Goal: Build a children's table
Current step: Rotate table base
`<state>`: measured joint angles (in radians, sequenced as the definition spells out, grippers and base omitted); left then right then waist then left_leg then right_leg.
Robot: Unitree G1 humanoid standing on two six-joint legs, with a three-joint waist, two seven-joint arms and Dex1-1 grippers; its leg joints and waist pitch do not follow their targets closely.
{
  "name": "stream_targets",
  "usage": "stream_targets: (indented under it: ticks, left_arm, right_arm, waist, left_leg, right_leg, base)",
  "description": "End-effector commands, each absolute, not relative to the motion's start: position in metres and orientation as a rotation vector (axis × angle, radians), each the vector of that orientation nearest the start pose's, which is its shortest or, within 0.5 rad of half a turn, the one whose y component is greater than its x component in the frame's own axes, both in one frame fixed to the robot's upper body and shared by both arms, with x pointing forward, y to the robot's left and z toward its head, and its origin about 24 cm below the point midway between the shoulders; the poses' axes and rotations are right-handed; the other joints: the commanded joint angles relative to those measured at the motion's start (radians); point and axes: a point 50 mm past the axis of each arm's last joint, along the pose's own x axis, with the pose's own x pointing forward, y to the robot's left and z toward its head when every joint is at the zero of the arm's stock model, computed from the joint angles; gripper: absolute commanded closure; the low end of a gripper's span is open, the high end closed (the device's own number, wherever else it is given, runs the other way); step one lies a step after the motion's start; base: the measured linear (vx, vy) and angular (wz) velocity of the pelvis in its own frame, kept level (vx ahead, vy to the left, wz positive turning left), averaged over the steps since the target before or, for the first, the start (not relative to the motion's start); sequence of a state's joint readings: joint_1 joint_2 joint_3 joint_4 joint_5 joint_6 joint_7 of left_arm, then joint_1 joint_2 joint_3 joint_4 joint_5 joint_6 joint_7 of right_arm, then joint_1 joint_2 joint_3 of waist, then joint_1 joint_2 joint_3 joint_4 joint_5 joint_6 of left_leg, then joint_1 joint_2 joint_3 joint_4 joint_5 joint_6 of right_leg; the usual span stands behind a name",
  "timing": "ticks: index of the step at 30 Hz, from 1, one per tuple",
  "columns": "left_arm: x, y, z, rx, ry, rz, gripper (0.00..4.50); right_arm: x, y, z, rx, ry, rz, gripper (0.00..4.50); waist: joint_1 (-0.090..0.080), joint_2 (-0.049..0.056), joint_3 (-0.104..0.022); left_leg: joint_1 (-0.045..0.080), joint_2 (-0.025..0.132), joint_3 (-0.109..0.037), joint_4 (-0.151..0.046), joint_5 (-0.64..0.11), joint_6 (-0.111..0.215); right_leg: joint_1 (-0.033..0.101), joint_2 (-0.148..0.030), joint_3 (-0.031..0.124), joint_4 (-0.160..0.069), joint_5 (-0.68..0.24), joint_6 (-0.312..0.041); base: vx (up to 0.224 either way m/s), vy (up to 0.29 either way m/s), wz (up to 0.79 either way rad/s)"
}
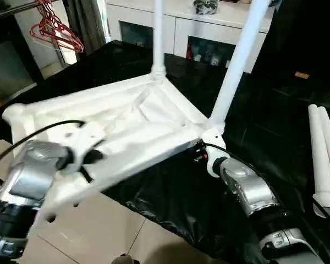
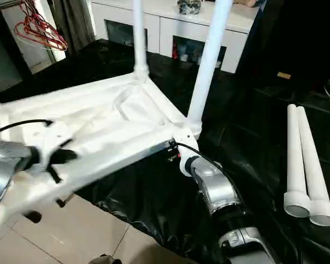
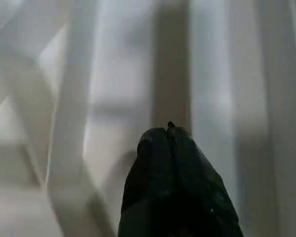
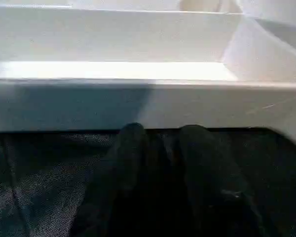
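Note:
The children's table top (image 1: 126,118) lies upside down on a black sheet, ribbed underside up. One white leg (image 1: 158,33) stands in its far corner socket and another (image 1: 236,60) in the right corner socket. Two loose legs (image 1: 324,159) lie side by side at the right. My left gripper (image 1: 92,157) is shut with nothing between its fingers, its tips (image 3: 168,129) against the ribbed underside near the near-left rim. My right gripper (image 4: 163,131) is low on the black sheet, just in front of the rim wall (image 4: 148,103) by the right corner. Its fingers stand a narrow gap apart, holding nothing.
A white cabinet with glass doors (image 1: 209,27) stands behind the table. Red hangers (image 1: 55,30) hang at the back left. The black sheet (image 1: 181,192) covers the work surface, and tiled floor (image 1: 99,231) shows at the near left.

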<state>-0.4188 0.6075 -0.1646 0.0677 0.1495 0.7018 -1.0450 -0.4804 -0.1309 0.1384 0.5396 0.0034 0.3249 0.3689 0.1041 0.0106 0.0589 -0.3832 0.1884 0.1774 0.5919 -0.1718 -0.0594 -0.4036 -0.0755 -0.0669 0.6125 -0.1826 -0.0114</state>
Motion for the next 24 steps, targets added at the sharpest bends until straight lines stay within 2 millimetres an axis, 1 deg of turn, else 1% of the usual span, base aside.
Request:
stream_targets:
  ticks: [1, 2, 3, 4, 5, 6, 13, 15, 16, 17, 18, 19, 20, 21, 22, 23, 24]
  left_arm:
    - [0.296, 0.195, 0.089, 0.504, 0.690, -0.897, 4.50]
    - [0.298, 0.192, 0.089, 0.513, 0.683, -0.907, 4.50]
    - [0.300, 0.190, 0.089, 0.518, 0.681, -0.911, 4.50]
    - [0.300, 0.189, 0.089, 0.518, 0.679, -0.911, 4.50]
    - [0.304, 0.186, 0.090, 0.514, 0.666, -0.911, 4.50]
    - [0.306, 0.184, 0.090, 0.511, 0.660, -0.917, 4.50]
    - [0.306, 0.184, 0.090, 0.511, 0.660, -0.917, 4.50]
    - [0.307, 0.181, 0.089, 0.510, 0.657, -0.924, 4.50]
    - [0.322, 0.167, 0.109, 0.536, 0.522, -0.854, 4.50]
    - [0.322, 0.167, 0.109, 0.536, 0.522, -0.854, 4.50]
    - [0.322, 0.173, 0.122, 0.618, 0.496, -0.806, 4.50]
    - [0.321, 0.176, 0.126, 0.646, 0.495, -0.791, 4.50]
    - [0.312, 0.192, 0.134, 0.719, 0.534, -0.752, 4.50]
    - [0.312, 0.192, 0.134, 0.719, 0.534, -0.752, 4.50]
    - [0.307, 0.201, 0.139, 0.739, 0.555, -0.726, 4.50]
    - [0.303, 0.208, 0.142, 0.754, 0.571, -0.705, 4.50]
    - [0.303, 0.208, 0.142, 0.754, 0.571, -0.705, 4.50]
  right_arm:
    - [0.329, -0.114, 0.023, -0.184, 0.427, 0.508, 3.42]
    - [0.330, -0.115, 0.023, -0.186, 0.425, 0.503, 3.53]
    - [0.331, -0.116, 0.024, -0.188, 0.424, 0.500, 3.67]
    - [0.331, -0.117, 0.024, -0.188, 0.423, 0.499, 3.69]
    - [0.331, -0.118, 0.024, -0.190, 0.421, 0.494, 3.75]
    - [0.331, -0.120, 0.024, -0.190, 0.421, 0.489, 3.75]
    - [0.331, -0.120, 0.024, -0.190, 0.421, 0.489, 3.75]
    - [0.331, -0.121, 0.024, -0.190, 0.420, 0.485, 4.06]
    - [0.331, -0.124, 0.024, -0.197, 0.417, 0.477, 4.06]
    - [0.331, -0.124, 0.024, -0.197, 0.417, 0.477, 4.15]
    - [0.330, -0.126, 0.024, -0.200, 0.417, 0.470, 4.25]
    - [0.330, -0.127, 0.024, -0.201, 0.418, 0.468, 4.25]
    - [0.329, -0.128, 0.022, -0.199, 0.422, 0.463, 4.39]
    - [0.329, -0.128, 0.022, -0.199, 0.422, 0.463, 4.39]
    - [0.328, -0.129, 0.021, -0.198, 0.424, 0.463, 4.39]
    - [0.328, -0.128, 0.020, -0.197, 0.425, 0.464, 4.39]
    - [0.328, -0.128, 0.020, -0.197, 0.425, 0.464, 4.39]
  waist:
    - [-0.001, 0.019, -0.070]
    - [-0.002, 0.020, -0.069]
    - [-0.003, 0.022, -0.068]
    - [-0.003, 0.021, -0.069]
    - [-0.004, 0.022, -0.070]
    - [-0.004, 0.021, -0.070]
    - [-0.008, 0.020, -0.072]
    - [-0.010, 0.019, -0.072]
    - [-0.010, 0.031, -0.072]
    - [-0.007, 0.026, -0.073]
    - [-0.002, 0.027, -0.071]
    - [-0.004, 0.025, -0.071]
    - [-0.005, 0.023, -0.071]
    - [-0.010, 0.022, -0.072]
    - [-0.015, 0.021, -0.069]
    - [-0.018, 0.024, -0.070]
    - [-0.018, 0.024, -0.070]
  left_leg:
    - [0.026, 0.037, -0.017, -0.079, -0.255, -0.040]
    - [0.025, 0.037, -0.018, -0.080, -0.257, -0.040]
    - [0.026, 0.037, -0.017, -0.080, -0.267, -0.042]
    - [0.027, 0.036, -0.017, -0.079, -0.268, -0.042]
    - [0.025, 0.036, -0.018, -0.079, -0.263, -0.043]
    - [0.025, 0.035, -0.017, -0.078, -0.259, -0.042]
    - [0.022, 0.036, -0.018, -0.077, -0.233, -0.035]
    - [0.024, 0.036, -0.017, -0.076, -0.234, -0.031]
    - [0.025, 0.036, -0.018, -0.075, -0.241, -0.035]
    - [0.033, 0.037, -0.015, -0.073, -0.259, -0.040]
    - [0.031, 0.038, -0.016, -0.073, -0.261, -0.037]
    - [0.023, 0.038, -0.019, -0.076, -0.255, -0.036]
    - [0.020, 0.038, -0.021, -0.076, -0.242, -0.033]
    - [0.015, 0.037, -0.022, -0.077, -0.231, -0.032]
    - [0.011, 0.034, -0.022, -0.077, -0.222, -0.028]
    - [0.016, 0.034, -0.020, -0.073, -0.210, -0.024]
    - [0.016, 0.034, -0.020, -0.073, -0.210, -0.024]
  right_leg:
    - [0.042, -0.068, 0.050, -0.063, -0.140, -0.219]
    - [0.043, -0.068, 0.049, -0.063, -0.146, -0.220]
    - [0.043, -0.067, 0.049, -0.065, -0.153, -0.215]
    - [0.043, -0.067, 0.050, -0.065, -0.152, -0.215]
    - [0.046, -0.067, 0.049, -0.064, -0.149, -0.213]
    - [0.046, -0.067, 0.049, -0.064, -0.147, -0.213]
    - [0.050, -0.066, 0.047, -0.060, -0.120, -0.220]
    - [0.047, -0.066, 0.047, -0.061, -0.118, -0.225]
    - [0.047, -0.065, 0.047, -0.059, -0.117, -0.226]
    - [0.043, -0.062, 0.047, -0.065, -0.121, -0.226]
    - [0.044, -0.066, 0.049, -0.064, -0.121, -0.232]
    - [0.052, -0.068, 0.048, -0.062, -0.125, -0.229]
    - [0.054, -0.069, 0.046, -0.059, -0.129, -0.220]
    - [0.059, -0.069, 0.046, -0.055, -0.124, -0.219]
    - [0.059, -0.065, 0.045, -0.057, -0.129, -0.216]
    - [0.055, -0.067, 0.047, -0.059, -0.144, -0.214]
    - [0.055, -0.067, 0.047, -0.059, -0.144, -0.214]
  base:
    - [0.000, 0.000, 0.00]
    - [0.000, 0.000, 0.00]
    - [0.000, 0.000, 0.00]
    - [0.000, 0.000, 0.00]
    - [0.000, 0.000, 0.00]
    - [0.000, 0.000, 0.00]
    - [0.000, 0.000, 0.00]
    - [0.000, 0.000, 0.00]
    - [0.000, 0.000, 0.00]
    - [0.000, 0.000, 0.00]
    - [0.000, 0.000, 0.00]
    - [0.000, 0.000, 0.00]
    - [0.000, 0.000, 0.00]
    - [0.000, 0.000, 0.00]
    - [0.000, 0.000, 0.00]
    - [0.000, 0.000, 0.00]
    - [0.000, 0.000, 0.00]
